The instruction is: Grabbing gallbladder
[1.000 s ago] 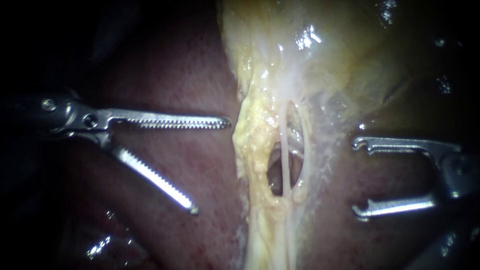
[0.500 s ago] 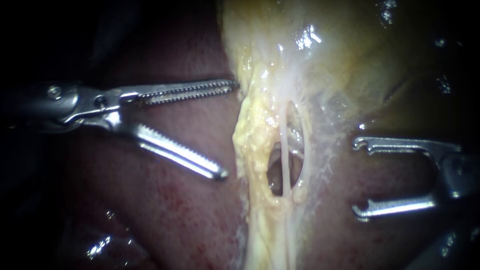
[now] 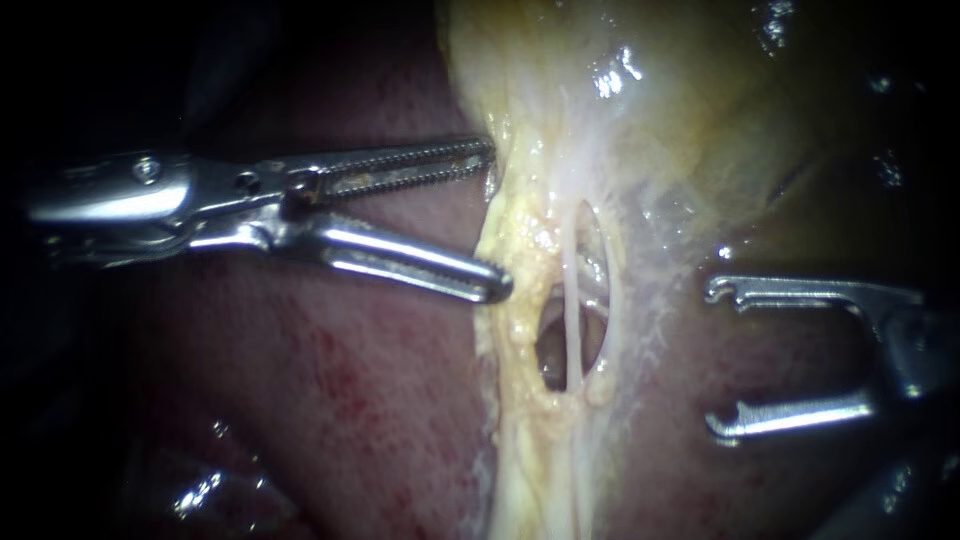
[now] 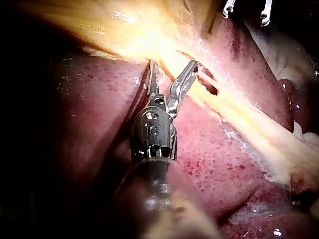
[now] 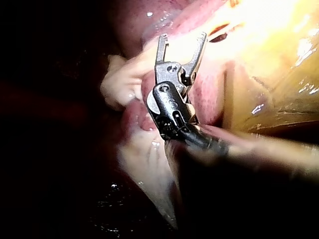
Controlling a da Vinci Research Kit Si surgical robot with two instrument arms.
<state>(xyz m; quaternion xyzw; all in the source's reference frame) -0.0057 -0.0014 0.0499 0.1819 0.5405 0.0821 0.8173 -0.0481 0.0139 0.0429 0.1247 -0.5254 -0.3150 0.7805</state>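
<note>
As the left instrument has pushed in and narrowed over the last second, its jaws are half open, tips touching the gallbladder's yellow edge, nothing gripped; grab looks near. Right instrument unmoved, jaws wide, empty, beside liver.

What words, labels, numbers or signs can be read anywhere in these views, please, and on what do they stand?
None can be read.
The liver and gallbladder carry no text.
A faint mark on the left instrument is too small and blurred to read.
None shows on the right instrument.
</note>
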